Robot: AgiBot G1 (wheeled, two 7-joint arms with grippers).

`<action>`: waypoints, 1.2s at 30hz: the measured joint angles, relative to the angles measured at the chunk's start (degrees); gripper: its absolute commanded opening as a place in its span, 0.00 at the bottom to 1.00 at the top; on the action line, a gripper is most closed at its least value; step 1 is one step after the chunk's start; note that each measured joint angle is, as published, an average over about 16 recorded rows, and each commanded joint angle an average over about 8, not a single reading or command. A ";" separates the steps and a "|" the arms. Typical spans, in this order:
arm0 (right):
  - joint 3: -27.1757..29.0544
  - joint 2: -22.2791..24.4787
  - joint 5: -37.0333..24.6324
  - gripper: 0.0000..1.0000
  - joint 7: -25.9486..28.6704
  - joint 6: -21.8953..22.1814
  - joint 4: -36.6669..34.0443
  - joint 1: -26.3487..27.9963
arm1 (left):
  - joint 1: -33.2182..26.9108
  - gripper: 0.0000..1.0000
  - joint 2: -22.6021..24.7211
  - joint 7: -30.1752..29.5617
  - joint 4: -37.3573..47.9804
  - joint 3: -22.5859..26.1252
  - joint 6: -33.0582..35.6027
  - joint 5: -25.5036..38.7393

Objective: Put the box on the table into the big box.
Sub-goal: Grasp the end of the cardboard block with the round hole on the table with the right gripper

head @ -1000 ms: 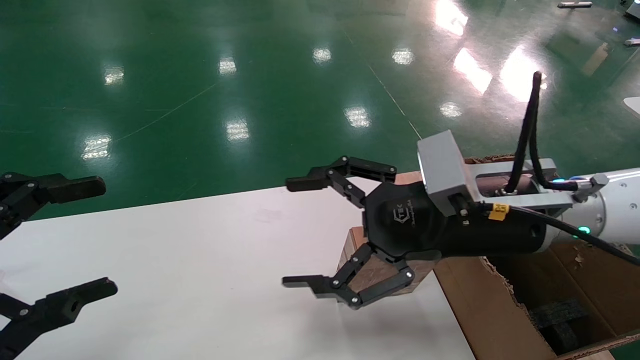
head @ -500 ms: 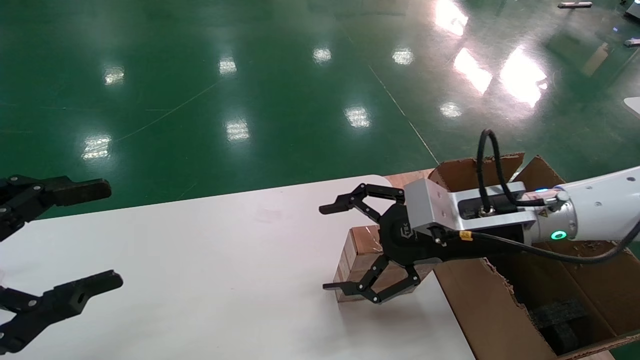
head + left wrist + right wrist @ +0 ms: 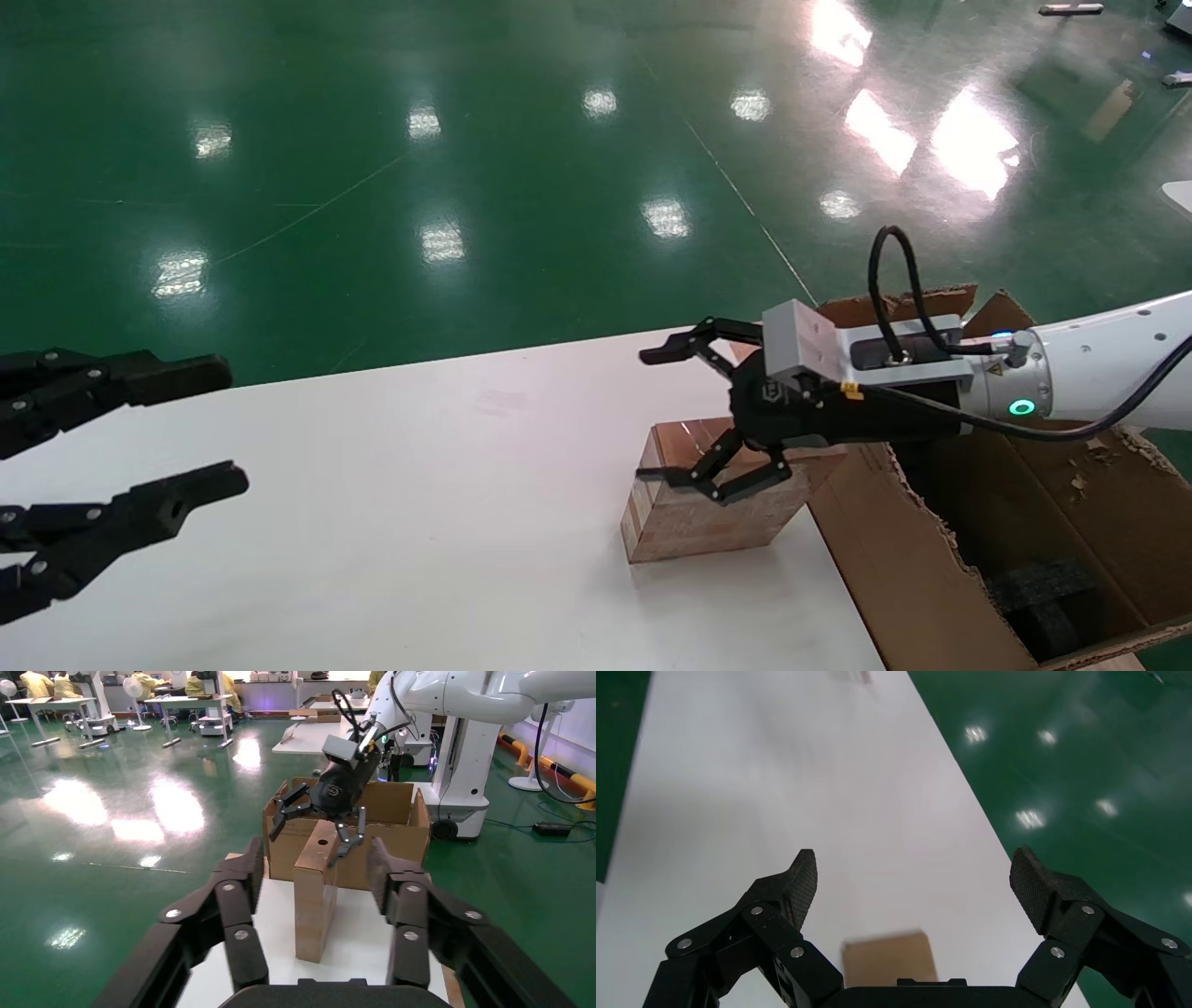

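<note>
The small brown box [image 3: 705, 515] stands on the white table [image 3: 372, 522] near its right end, tape shining on top. In the left wrist view the box [image 3: 315, 903] shows a round hole in its top face. My right gripper [image 3: 656, 416] is open and hovers just above the box's top, jaws spread wider than it. In the right wrist view the box [image 3: 888, 959] lies under the palm between the open fingers of that gripper [image 3: 914, 871]. The big box [image 3: 917, 568], with torn flaps and black foam inside, stands right beside it. My left gripper [image 3: 223, 427] is open over the table's left end.
A green shiny floor surrounds the table. The big box's ragged near wall sits close against the small box's right side. In the left wrist view a white robot base [image 3: 460, 776] and work tables stand beyond the big box [image 3: 397, 815].
My right gripper has moved down and to the right, from high over the table to just above the small box. My left gripper's jaws have drawn somewhat closer and shifted slightly right.
</note>
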 measured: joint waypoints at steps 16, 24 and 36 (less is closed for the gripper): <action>-7.23 0.38 0.55 1.00 -5.34 -0.27 -9.97 3.38 | 0.00 0.00 0.00 0.00 0.00 0.00 0.00 0.00; -10.44 0.76 1.57 1.00 -6.80 -0.23 -12.01 4.09 | 0.00 0.00 0.00 0.00 0.00 0.00 0.00 0.00; -14.53 1.44 3.33 1.00 -8.50 -0.23 -14.01 4.63 | 0.00 0.00 0.00 0.00 0.00 0.00 0.00 0.00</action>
